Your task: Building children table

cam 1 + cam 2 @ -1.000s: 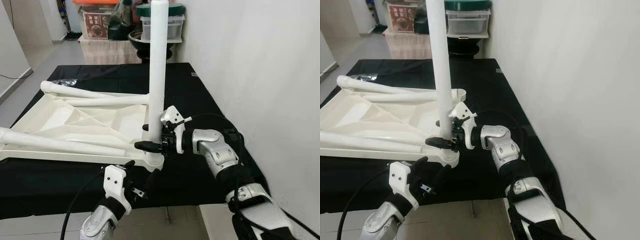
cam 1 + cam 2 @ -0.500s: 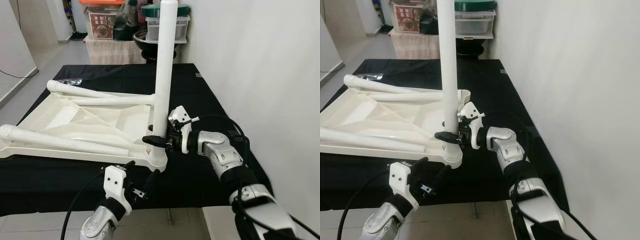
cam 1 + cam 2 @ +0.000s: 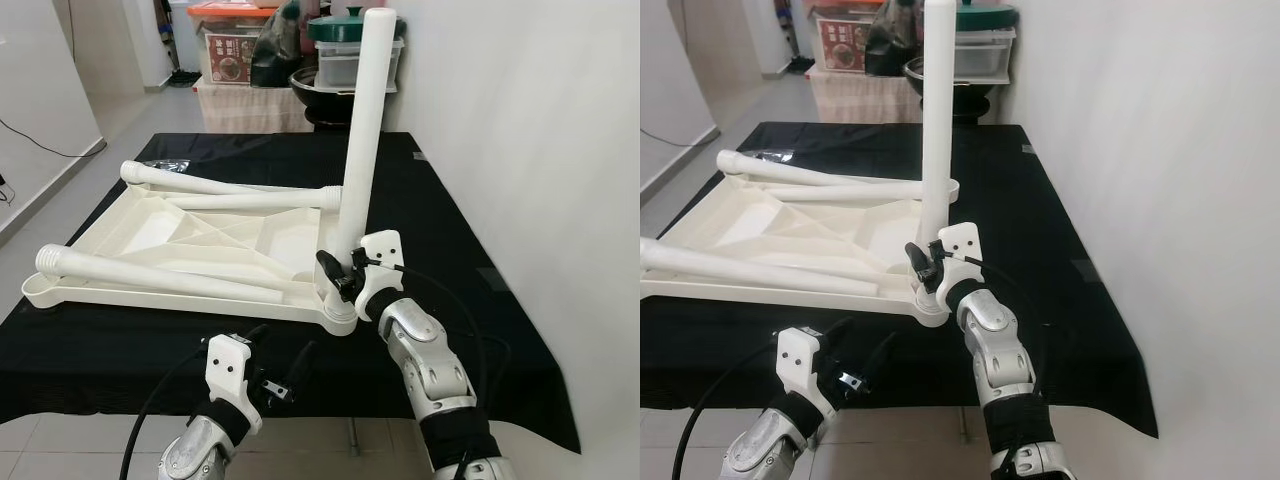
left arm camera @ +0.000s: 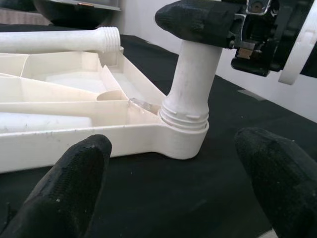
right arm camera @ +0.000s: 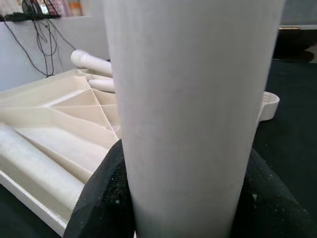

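1. Your left gripper hangs with fingers spread off the near edge of the black table, just short of the upturned tabletop.
2. Your right gripper, formerly reaching sideways, now clamps the upright leg from in front.
3. 3 loose legs lie across the tabletop; storage boxes behind.

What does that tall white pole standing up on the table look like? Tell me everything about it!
The tall white plastic pole is a smooth, round table leg with a rounded top. It stands nearly upright, leaning a little, on the near right corner of the upside-down white plastic tabletop, which lies on the black cloth. Its bottom end has ridged threads sitting in a round corner socket. The right claw squeezes it just above the socket. The left claw hovers open nearby, not touching.
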Available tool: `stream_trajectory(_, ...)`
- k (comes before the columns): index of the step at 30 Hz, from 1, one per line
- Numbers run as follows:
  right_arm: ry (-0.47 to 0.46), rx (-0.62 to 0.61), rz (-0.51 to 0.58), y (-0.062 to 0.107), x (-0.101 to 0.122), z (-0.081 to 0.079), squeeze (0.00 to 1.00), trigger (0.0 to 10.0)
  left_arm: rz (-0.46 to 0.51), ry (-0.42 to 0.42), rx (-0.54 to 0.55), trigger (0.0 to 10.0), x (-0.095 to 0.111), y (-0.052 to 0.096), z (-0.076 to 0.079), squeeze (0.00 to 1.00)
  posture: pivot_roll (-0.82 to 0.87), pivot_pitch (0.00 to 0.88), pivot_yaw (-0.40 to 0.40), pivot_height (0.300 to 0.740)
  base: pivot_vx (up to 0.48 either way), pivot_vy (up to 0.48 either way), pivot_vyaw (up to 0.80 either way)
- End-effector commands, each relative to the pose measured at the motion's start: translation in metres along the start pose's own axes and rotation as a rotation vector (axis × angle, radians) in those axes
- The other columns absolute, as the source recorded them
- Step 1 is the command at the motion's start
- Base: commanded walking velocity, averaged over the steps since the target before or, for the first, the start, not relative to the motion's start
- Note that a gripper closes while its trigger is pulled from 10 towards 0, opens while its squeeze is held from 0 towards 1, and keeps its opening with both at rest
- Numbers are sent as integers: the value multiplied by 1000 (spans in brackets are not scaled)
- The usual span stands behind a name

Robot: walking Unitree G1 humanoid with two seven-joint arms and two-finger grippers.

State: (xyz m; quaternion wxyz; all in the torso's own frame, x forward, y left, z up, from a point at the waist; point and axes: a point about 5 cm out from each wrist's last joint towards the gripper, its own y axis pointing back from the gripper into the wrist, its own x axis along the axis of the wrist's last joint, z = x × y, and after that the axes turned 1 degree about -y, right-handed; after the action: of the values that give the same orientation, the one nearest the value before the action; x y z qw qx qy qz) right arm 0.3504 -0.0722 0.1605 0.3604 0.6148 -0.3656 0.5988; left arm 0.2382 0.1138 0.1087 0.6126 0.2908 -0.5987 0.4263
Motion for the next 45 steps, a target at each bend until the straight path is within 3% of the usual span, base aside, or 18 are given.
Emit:
stream_trajectory(1, -49, 38, -117, 0, -26, -2, 0, 10000, -16, 0, -1, 10000, -3, 1, -1, 0, 45, 57, -49, 740, 0, 0, 0)
stream_trajectory(2, -44, 122, -91, -9, -14, -3, 1000, 10000, -16, -2, 2, 10000, -3, 1, -1, 0, 45, 58, -50, 740, 0, 0, 0)
stream_trajectory(3, -44, 122, -91, -9, -14, -3, 1000, 10000, -16, -2, 2, 10000, -3, 1, -1, 0, 45, 58, -50, 740, 0, 0, 0)
stream_trajectory(6, 17, 383, -26, -17, 11, 1, 1000, 10000, -19, 0, 0, 10000, -5, 0, -1, 0, 43, 47, -49, 740, 0, 0, 0)
stream_trajectory(7, 17, 383, -26, -17, 11, 1, 1000, 10000, -19, 0, 0, 10000, -5, 0, -1, 0, 43, 47, -49, 740, 0, 0, 0)
stream_trajectory(8, 49, 466, -24, -16, 17, 2, 0, 10000, -20, 1, -2, 10000, -5, 0, 0, 0, 42, 46, -49, 740, 0, 0, 0)
stream_trajectory(17, 228, 763, -127, -2, 27, 11, 0, 10000, -22, 4, -3, 10000, -6, -1, 1, 0, 54, 36, -57, 740, 0, 0, 0)
stream_trajectory(24, 228, 787, -140, -7, 31, 16, 0, 10000, -23, 3, -1, 10000, -6, 0, 2, 0, 60, 38, -59, 740, 0, 0, 0)
stream_trajectory(25, 222, 812, -147, -7, 31, 18, 0, 0, -23, 3, -1, 10000, -6, 0, 2, 0, 62, 43, -57, 740, 0, 0, 0)
stream_trajectory(32, 198, 810, -144, -6, 30, 24, 0, 0, -22, 4, -2, 10000, -5, 1, 3, 0, 58, 50, -53, 740, 0, 0, 0)
stream_trajectory(36, 175, 718, -141, -5, 25, 32, 0, 0, -22, 5, -2, 10000, -5, 1, 3, 0, 57, 53, -56, 740, 0, 0, 0)
stream_trajectory(37, 156, 619, -140, -3, 19, 38, 0, 0, -20, 5, -2, 10000, -5, 2, 3, 0, 55, 63, -61, 740, 0, 0, 0)
stream_trajectory(38, 123, 496, -150, -1, 10, 44, 0, 0, -19, 5, 0, 10000, -4, 2, 3, 0, 53, 67, -64, 740, 0, 0, 0)
stream_trajectory(39, 88, 303, -156, 1, -4, 46, 0, 0, -17, 5, 2, 10000, -3, 3, 2, 0, 52, 68, -66, 740, 0, 0, 0)
stream_trajectory(41, 14, -144, -186, 22, -36, 48, 0, 0, -16, 4, 5, 10000, -2, 5, 1, 0, 54, 82, -64, 740, 0, 0, 0)
stream_trajectory(42, 14, -144, -186, 22, -36, 48, 0, 0, -16, 4, 5, 10000, -2, 5, 1, 0, 54, 82, -64, 740, 0, 0, 0)
stream_trajectory(43, 5, -245, -197, 32, -44, 47, 0, 0, -17, 4, 5, 10000, -1, 5, 1, 0, 54, 82, -64, 740, 0, 0, 0)
stream_trajectory(45, -13, -223, -184, 32, -42, 40, 0, 0, -20, -1, 6, 10000, -1, 6, -1, 0, 48, 82, -46, 740, 0, 0, 0)
